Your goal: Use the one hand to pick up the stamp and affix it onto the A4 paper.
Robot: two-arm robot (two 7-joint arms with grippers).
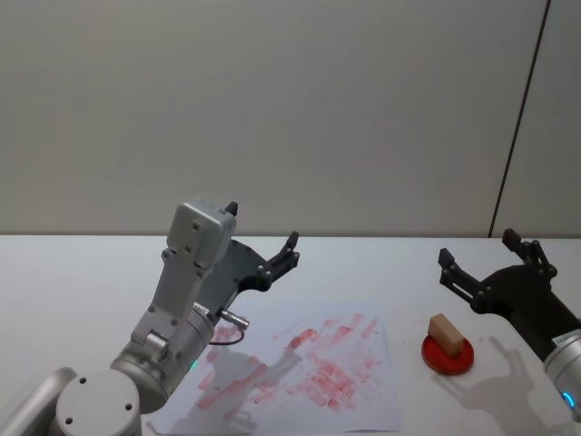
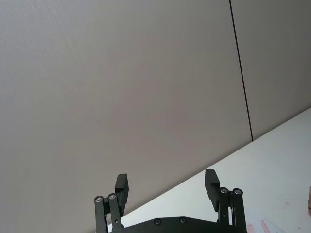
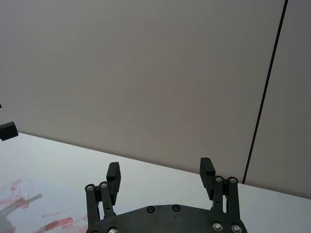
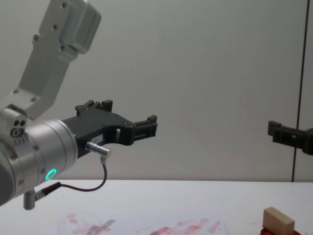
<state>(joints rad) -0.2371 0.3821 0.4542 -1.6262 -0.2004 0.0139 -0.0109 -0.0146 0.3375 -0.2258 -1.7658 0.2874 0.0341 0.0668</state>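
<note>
Fingers [image 2: 121,183]: spread wide apart on both grippers, with nothing between either pair.
Left gripper [image 1: 262,227]: centre-left of the head view, held up off the table [image 1: 73,272] on its silver arm [image 1: 182,300] and pointing toward the wall [image 1: 290,109].
A4 paper [image 1: 377,391]: lies flat at lower centre, smeared with red prints, partly under the left arm.
Stamp [image 1: 445,332]: lower right, a tan block sitting tilted on the round red ink pad [image 1: 449,363], just beside the paper's right edge and clear of it.
Right gripper [image 1: 478,247]: right side, in the air beyond the stamp and apart from it.
Wall: plain grey, with a dark seam at far right.
</note>
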